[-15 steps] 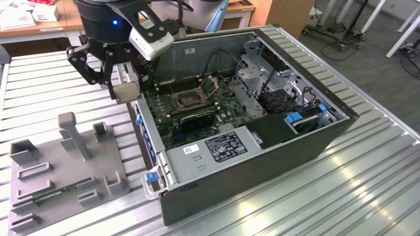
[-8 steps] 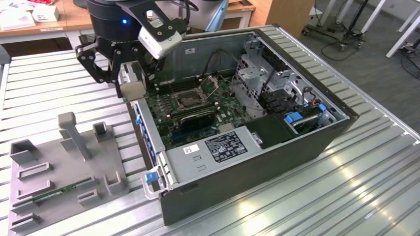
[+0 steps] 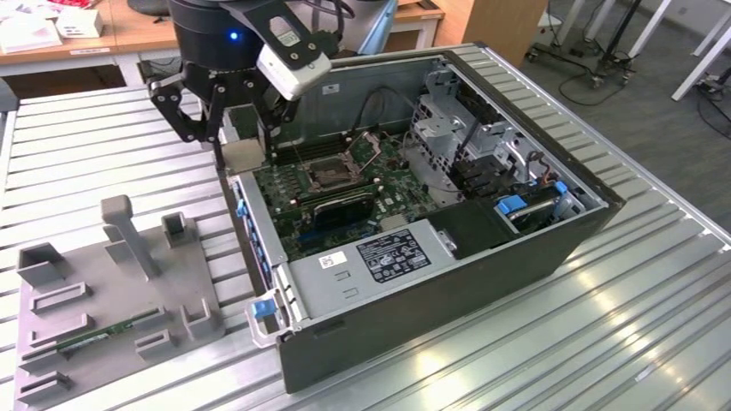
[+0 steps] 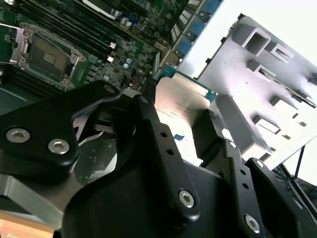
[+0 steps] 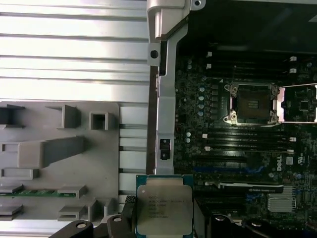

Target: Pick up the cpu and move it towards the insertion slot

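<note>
Silvery-topped, the cpu (image 5: 164, 206) sits clamped between the black fingers (image 4: 210, 136) of our gripper (image 3: 245, 147), which we hold above the open computer case's (image 3: 571, 248) edge, near but apart from the insertion slot (image 5: 252, 102) on the motherboard (image 3: 342, 201).

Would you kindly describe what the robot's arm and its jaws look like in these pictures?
The arm ends in a glossy black cylindrical wrist with a small blue light. A white, boxy camera module with a black face is mounted beside it. The gripper is matte black, built from angular linkage bars joined by silver bolts, which show plainly in the second wrist view. A bare metal plate sits behind the linkages.
</note>
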You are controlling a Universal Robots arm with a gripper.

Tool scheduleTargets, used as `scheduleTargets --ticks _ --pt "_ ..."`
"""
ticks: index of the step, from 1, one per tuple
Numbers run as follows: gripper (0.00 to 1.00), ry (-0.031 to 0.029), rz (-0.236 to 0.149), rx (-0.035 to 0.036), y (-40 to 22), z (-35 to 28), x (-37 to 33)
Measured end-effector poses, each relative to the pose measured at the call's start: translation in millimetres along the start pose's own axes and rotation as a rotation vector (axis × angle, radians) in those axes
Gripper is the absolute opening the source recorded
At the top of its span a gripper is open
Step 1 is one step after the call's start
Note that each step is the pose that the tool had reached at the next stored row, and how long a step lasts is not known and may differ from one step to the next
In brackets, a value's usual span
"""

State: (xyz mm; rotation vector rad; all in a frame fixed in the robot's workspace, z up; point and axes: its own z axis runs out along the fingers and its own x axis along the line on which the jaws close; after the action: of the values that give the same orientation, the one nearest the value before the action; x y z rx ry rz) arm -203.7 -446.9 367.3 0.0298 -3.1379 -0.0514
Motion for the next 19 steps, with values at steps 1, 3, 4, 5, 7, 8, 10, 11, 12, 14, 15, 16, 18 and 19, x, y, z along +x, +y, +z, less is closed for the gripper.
scheduleTargets --ticks 1,3,4,5,7,8,10,11,12,14,15,16,18,19 --pt "0.54 0.0000 0.000 0.0000 0.0 0.0 -1.4" --pt "0.54 0.0000 0.000 0.0000 -0.1 0.0 -4.2" --pt "0.54 0.0000 0.000 0.0000 -0.1 0.0 -5.5" --pt "0.54 0.0000 0.000 0.0000 -0.1 0.0 -6.7" --pt "0.54 0.0000 0.000 0.0000 -0.2 0.0 -9.1" --pt "0.54 0.0000 0.000 0.0000 -0.2 0.0 -10.1" --pt "0.54 0.0000 0.000 0.0000 -0.3 0.0 -12.4" --pt "0.54 0.0000 0.000 0.0000 -0.3 0.0 -13.4" --pt "0.54 0.0000 0.000 0.0000 -0.3 0.0 -14.2" --pt "0.54 0.0000 0.000 0.0000 -0.3 0.0 -15.1" --pt "0.54 0.0000 0.000 0.0000 -0.3 0.0 -15.4" --pt "0.54 0.0000 0.000 0.0001 -0.3 -0.1 -15.7" --pt "0.54 0.0000 0.000 0.0001 -0.3 -0.1 -16.1" --pt "0.54 0.0000 0.000 0.0001 -0.3 -0.1 -16.3"
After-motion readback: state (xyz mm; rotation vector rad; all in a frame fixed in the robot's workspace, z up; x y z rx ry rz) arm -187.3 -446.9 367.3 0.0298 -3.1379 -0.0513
